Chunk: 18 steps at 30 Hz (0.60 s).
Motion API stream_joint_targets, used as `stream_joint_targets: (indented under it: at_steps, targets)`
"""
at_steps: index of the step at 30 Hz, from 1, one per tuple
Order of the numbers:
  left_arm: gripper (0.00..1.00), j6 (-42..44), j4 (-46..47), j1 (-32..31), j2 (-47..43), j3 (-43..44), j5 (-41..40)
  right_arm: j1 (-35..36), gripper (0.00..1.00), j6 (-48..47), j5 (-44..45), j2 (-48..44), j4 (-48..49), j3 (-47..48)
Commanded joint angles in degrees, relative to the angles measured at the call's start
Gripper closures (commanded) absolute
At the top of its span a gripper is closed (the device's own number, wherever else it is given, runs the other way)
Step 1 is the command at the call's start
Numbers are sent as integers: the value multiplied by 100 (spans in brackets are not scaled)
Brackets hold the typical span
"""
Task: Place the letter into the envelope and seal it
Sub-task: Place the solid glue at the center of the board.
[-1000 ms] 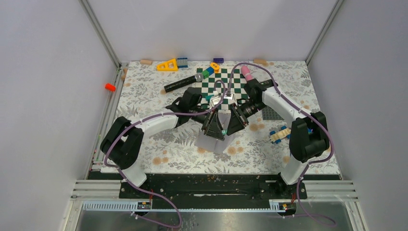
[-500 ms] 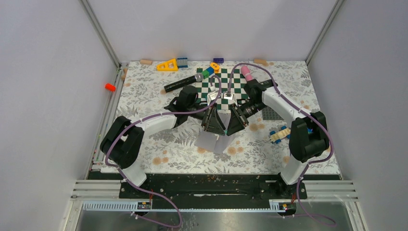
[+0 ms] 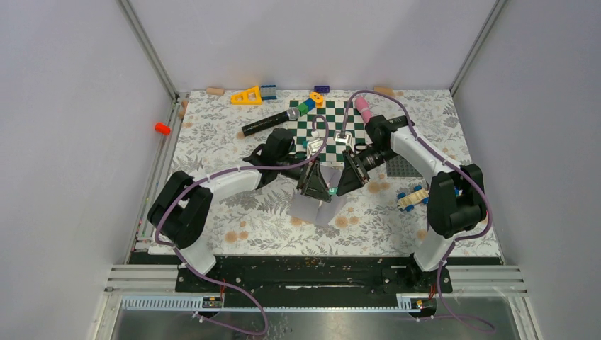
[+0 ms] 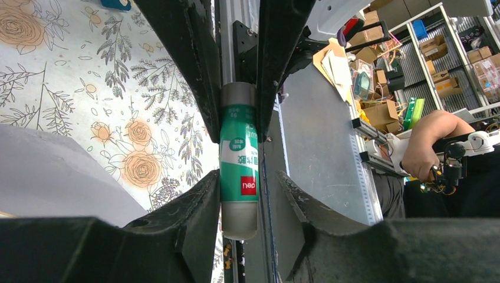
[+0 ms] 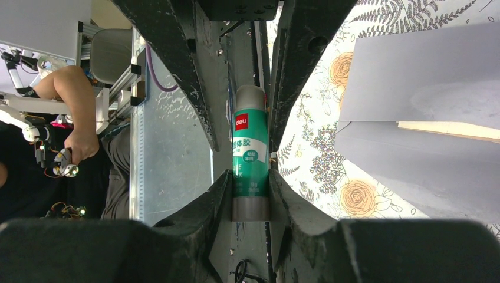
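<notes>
The light grey envelope (image 3: pixel 310 210) lies flat on the floral cloth under both grippers, also in the left wrist view (image 4: pixel 53 171) and right wrist view (image 5: pixel 424 76). A thin cream paper edge (image 5: pixel 448 128), the letter, shows between its grey layers; the rest is hidden. A green and white glue stick (image 3: pixel 332 190) hangs above it. My right gripper (image 5: pixel 250 175) is shut on the stick's (image 5: pixel 250 159) grey end. My left gripper (image 4: pixel 247 177) stands open around the other end of the stick (image 4: pixel 239 159): one finger touches it, the other stands apart.
Behind the grippers lies a green checkered mat (image 3: pixel 333 127), with a black microphone (image 3: pixel 269 122), a yellow triangle (image 3: pixel 246 95) and a pink piece (image 3: pixel 363 108) around it. A dark grey studded plate (image 3: pixel 402 166) and a toy car (image 3: pixel 412 198) sit at the right.
My left gripper's jaws widened, then narrowed around the glue stick's end. The right gripper shifted slightly right, still gripping the stick. The envelope has not moved.
</notes>
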Motion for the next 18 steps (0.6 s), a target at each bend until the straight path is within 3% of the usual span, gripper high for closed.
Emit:
stream_joint_targets:
  at_steps: [1,11,18]
  targets:
    - [61,99,205,-20,-10,177,43,9,100,-26,-157,53,-65,-17]
    - [56,-118,423,-15,1,159,115,178,100,-86,-93,146,-158,45]
    - [71,-110,452,-18,-18,120,137,181,100,-113,-100,133,-184,76]
